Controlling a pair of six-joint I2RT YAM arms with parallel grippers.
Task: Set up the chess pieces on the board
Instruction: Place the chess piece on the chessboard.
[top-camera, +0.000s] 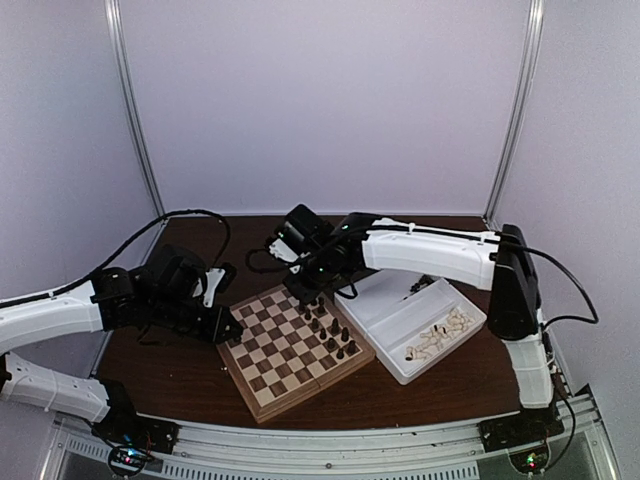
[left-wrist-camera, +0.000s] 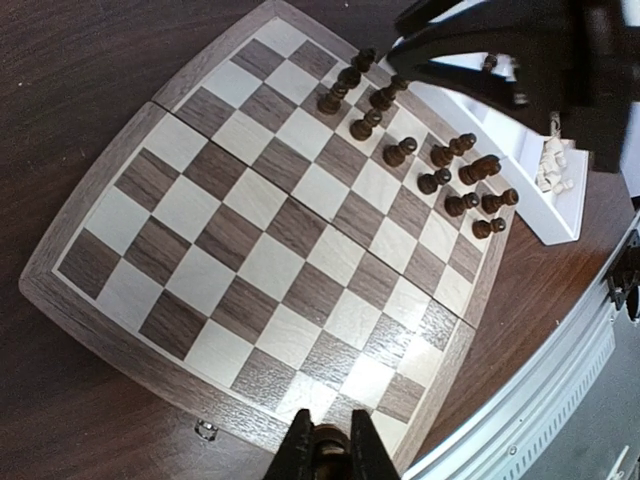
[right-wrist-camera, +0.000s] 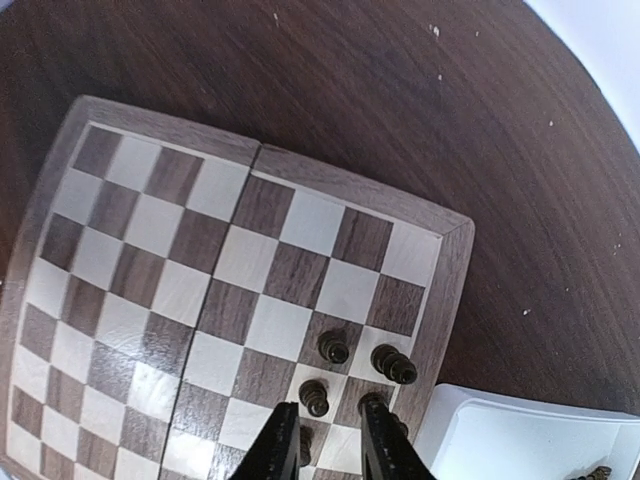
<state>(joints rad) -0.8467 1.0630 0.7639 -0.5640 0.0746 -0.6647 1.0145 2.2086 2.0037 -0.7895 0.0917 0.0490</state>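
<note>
The board (top-camera: 270, 372) lies at an angle in the middle of the table. Several dark chess pieces (top-camera: 330, 335) stand in two rows along its right edge. My right gripper (right-wrist-camera: 328, 405) hangs open just above the far end of those rows. One dark pawn (right-wrist-camera: 314, 397) stands free between its fingertips, and two others (right-wrist-camera: 334, 347) (right-wrist-camera: 394, 364) stand just beyond. My left gripper (left-wrist-camera: 330, 418) hovers over the board's (left-wrist-camera: 250, 260) left corner, shut on a small dark chess piece (left-wrist-camera: 330, 447). In the top view that gripper (top-camera: 222, 325) is at the board's left corner.
A white two-compartment tray (top-camera: 400, 318) sits right of the board, touching its edge, with pale cream pieces (top-camera: 440, 335) in its near-right compartment. The right arm (left-wrist-camera: 520, 50) reaches over the tray and the board's far corner. A metal rail (top-camera: 330, 445) runs along the table's near edge.
</note>
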